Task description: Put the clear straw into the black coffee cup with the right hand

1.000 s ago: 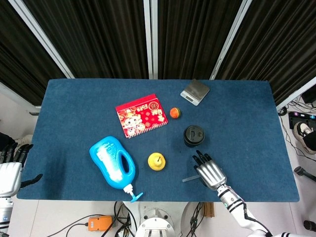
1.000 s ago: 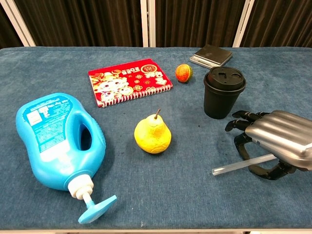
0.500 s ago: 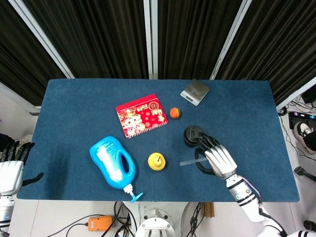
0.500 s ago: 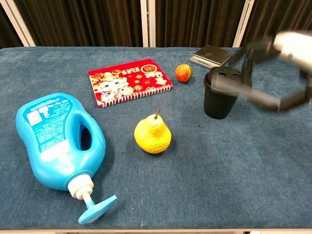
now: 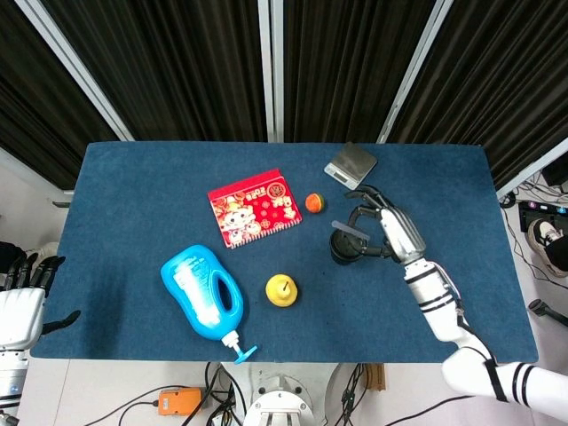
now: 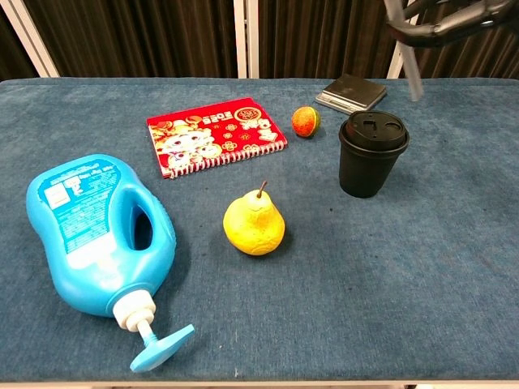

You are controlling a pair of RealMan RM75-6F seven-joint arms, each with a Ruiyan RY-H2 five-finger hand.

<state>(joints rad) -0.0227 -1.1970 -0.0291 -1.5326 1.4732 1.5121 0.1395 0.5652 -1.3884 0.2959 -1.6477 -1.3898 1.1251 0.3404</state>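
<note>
The black coffee cup [image 5: 346, 248] [image 6: 373, 156] stands upright with its lid on, right of the table's centre. My right hand [image 5: 390, 232] [image 6: 451, 18] hovers above it, to its right, and pinches the clear straw [image 5: 348, 228] [image 6: 409, 63]. In the chest view the straw hangs steeply, with its lower end above and a little right of the lid. In the head view the straw lies across the cup's top. My left hand [image 5: 22, 306] rests off the table's near left corner, holding nothing, fingers apart.
A blue detergent bottle [image 5: 202, 293] [image 6: 101, 231] lies at the front left. A yellow pear [image 5: 281, 290] [image 6: 254, 223] stands left of the cup. Behind are a red notebook [image 5: 254, 206] [image 6: 214, 134], a small orange fruit [image 5: 313, 203] [image 6: 306, 121] and a silver scale [image 5: 350, 165] [image 6: 351, 91].
My right hand has lifted the straw off the table near the front edge and carried it up and back, to above the cup. The left hand has not moved.
</note>
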